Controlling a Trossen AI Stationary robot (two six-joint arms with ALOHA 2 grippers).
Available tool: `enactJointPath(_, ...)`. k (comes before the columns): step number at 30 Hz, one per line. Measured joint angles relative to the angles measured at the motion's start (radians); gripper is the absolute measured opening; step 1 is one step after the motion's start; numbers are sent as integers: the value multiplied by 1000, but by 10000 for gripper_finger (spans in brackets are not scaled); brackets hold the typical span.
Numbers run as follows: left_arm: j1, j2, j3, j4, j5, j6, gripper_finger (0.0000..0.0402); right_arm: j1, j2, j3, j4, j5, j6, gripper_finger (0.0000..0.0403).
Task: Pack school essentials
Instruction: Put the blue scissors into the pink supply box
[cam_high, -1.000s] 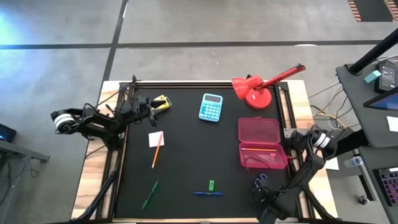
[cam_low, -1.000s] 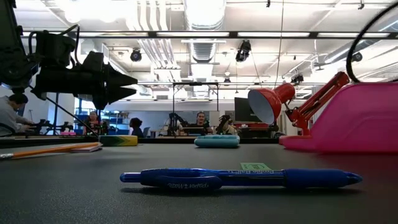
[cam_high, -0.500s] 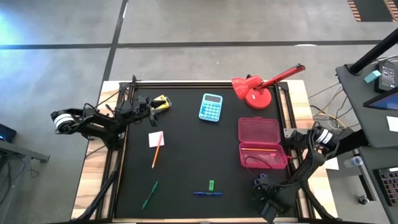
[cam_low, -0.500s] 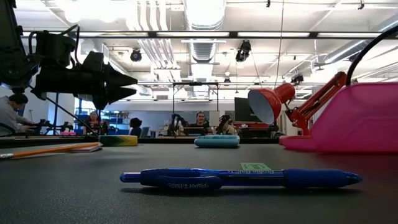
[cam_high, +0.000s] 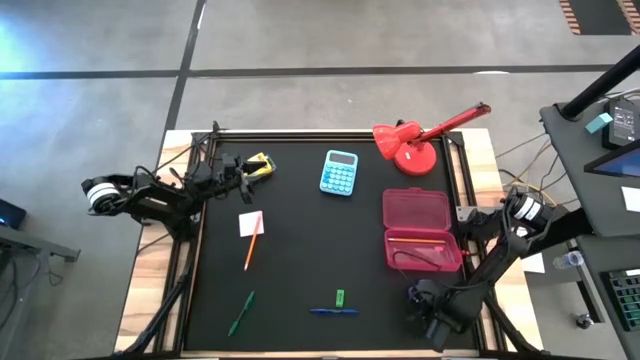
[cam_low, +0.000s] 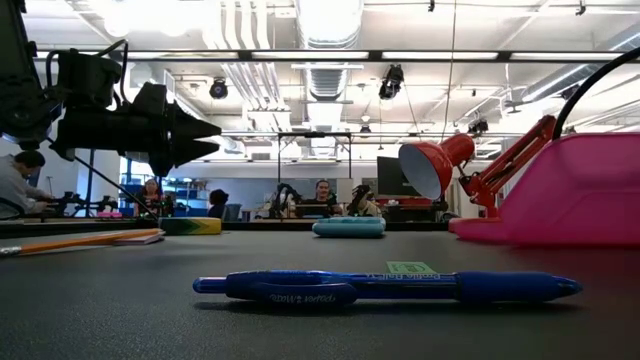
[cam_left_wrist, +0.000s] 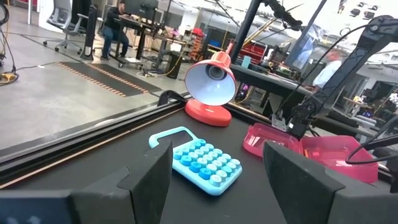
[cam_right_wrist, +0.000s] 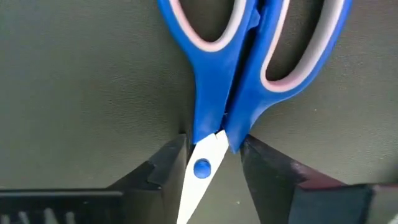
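The right gripper (cam_right_wrist: 211, 163) pinched the blue-handled scissors (cam_right_wrist: 239, 68) at their pivot near the table's (cam_high: 300, 270) front right corner, just before the open pink case (cam_high: 420, 232). One pencil lay inside the case; another pencil (cam_high: 252, 247), two pens and an eraser waited outside. The left gripper (cam_left_wrist: 214, 171) idled, fingers apart.
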Motion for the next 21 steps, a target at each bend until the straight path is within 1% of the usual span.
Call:
enactJointPath(6,0,0,0,0,0,0,235,0,0,0,6,4,-13,82)
enactJointPath(9,0,0,0,0,0,0,235,0,1,1,12,4,-33,62)
enactJointPath(16,0,0,0,0,0,0,235,1,-16,41,-21,13,-116,54)
enactJointPath(21,0,0,0,0,0,0,235,3,-44,100,-75,53,-177,53)
